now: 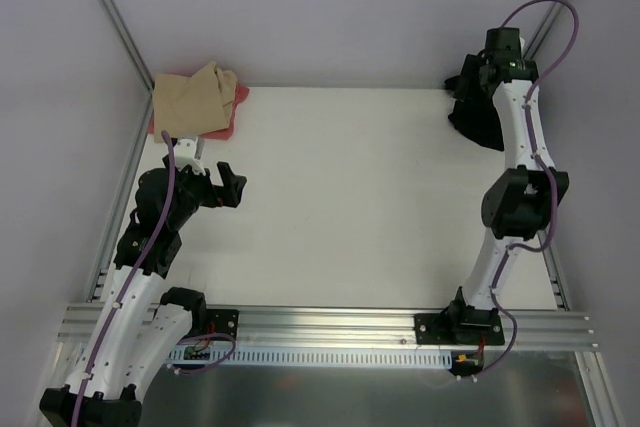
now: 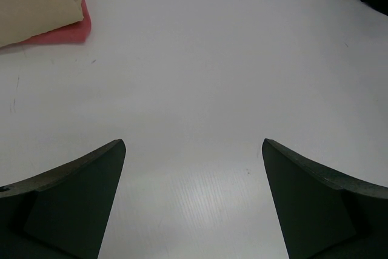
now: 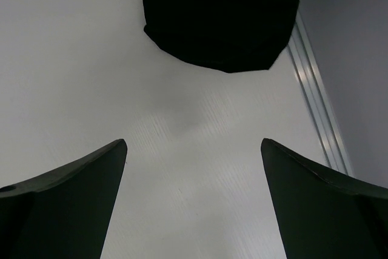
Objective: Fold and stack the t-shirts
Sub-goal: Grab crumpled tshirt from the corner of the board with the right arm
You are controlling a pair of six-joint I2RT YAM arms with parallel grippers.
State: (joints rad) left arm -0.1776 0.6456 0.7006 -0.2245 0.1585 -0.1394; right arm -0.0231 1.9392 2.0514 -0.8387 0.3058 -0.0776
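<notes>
The light was soft and even, coming from above, and the white table [image 1: 340,197] looked bright with no hard glare — only a weak sheen lay on it in the two wrist views. Shadows were faint and had blurred edges. In the right wrist view the black t-shirt [image 3: 224,16] was so dark that no fold could be seen in it. The near fingers [image 2: 66,204] were dark and a little out of focus, while the top view was sharp
</notes>
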